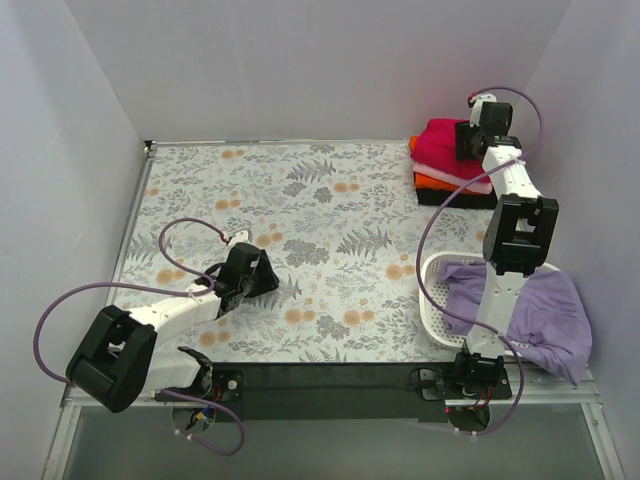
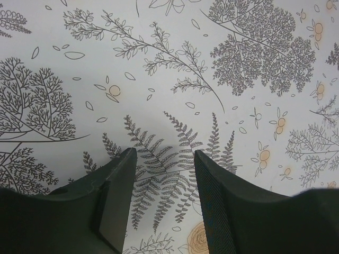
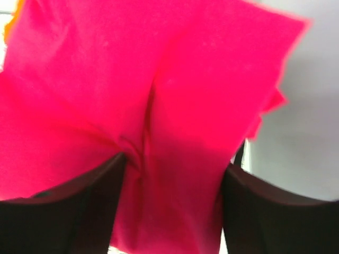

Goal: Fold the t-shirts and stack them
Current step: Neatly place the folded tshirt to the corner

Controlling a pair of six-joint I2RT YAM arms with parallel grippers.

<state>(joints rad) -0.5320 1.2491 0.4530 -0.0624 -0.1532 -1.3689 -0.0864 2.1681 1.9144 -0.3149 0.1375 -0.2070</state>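
A folded stack of t-shirts sits at the far right corner: a crimson-red one on top, a pale pink layer, an orange one and a black one at the bottom. My right gripper is down on the stack. In the right wrist view its jaws stand wide apart with the crimson cloth bunched between them, not pinched. A lavender t-shirt lies crumpled in and over the basket. My left gripper hangs open and empty just above the patterned table.
A white mesh basket stands at the near right beside the right arm's base. The floral tablecloth covers the table. White walls close in at the back, left and right.
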